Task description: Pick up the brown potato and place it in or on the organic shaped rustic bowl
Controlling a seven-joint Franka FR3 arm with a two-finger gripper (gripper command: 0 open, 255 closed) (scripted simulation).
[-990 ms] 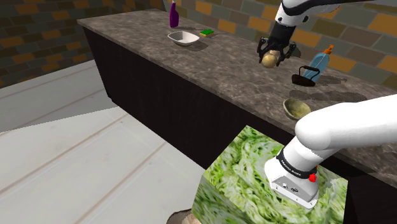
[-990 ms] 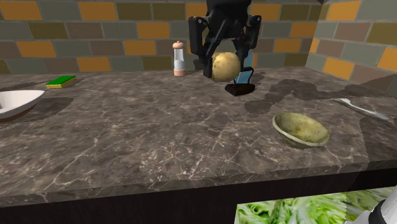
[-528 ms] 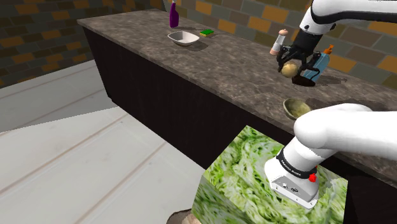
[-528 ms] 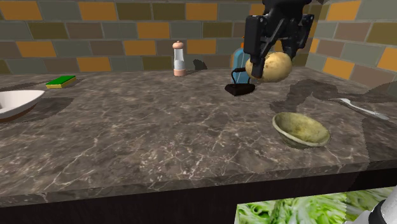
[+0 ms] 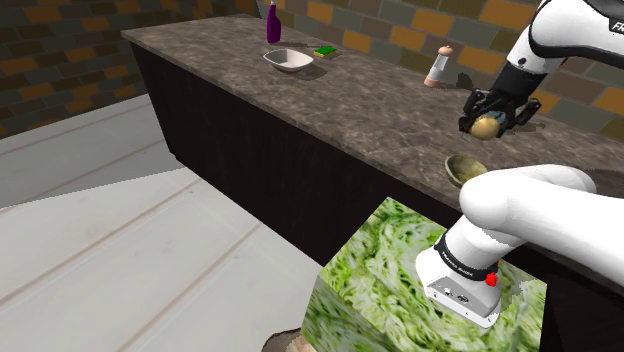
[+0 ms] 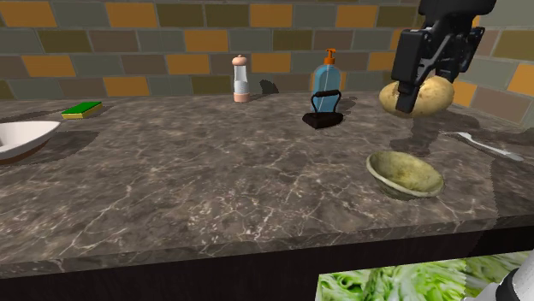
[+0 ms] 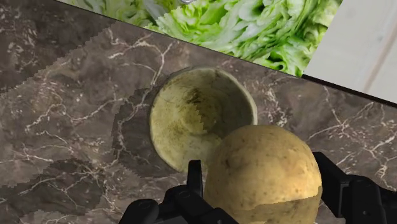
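Observation:
My black gripper (image 6: pixel 432 81) is shut on a tan-brown potato (image 6: pixel 418 95) and holds it in the air above the marble counter. In the shoulder view the gripper (image 5: pixel 492 117) and potato (image 5: pixel 487 126) hang just beyond the olive, uneven-rimmed bowl (image 5: pixel 464 169). The bowl (image 6: pixel 406 174) rests empty near the counter's front edge, below the potato and in the second exterior view's right half. In the wrist view the potato (image 7: pixel 262 174) sits clasped between my fingers (image 7: pixel 195 179), with the bowl (image 7: pixel 191 116) just past it.
On the dark marble counter (image 6: pixel 205 184) stand a blue soap dispenser (image 6: pixel 325 78), a black holder (image 6: pixel 323 114), a shaker (image 6: pixel 242 79), a fork (image 6: pixel 483 145), a green sponge (image 6: pixel 82 109) and a white dish (image 6: pixel 19 138). A purple bottle (image 5: pixel 273 22) is at the far end. My lettuce-patterned stand (image 5: pixel 420 290) is below the counter's front.
The gripper has carried the potato steadily toward the second exterior view's right, from beside the shaker, past the soap dispenser, to a spot over the counter near the olive bowl.

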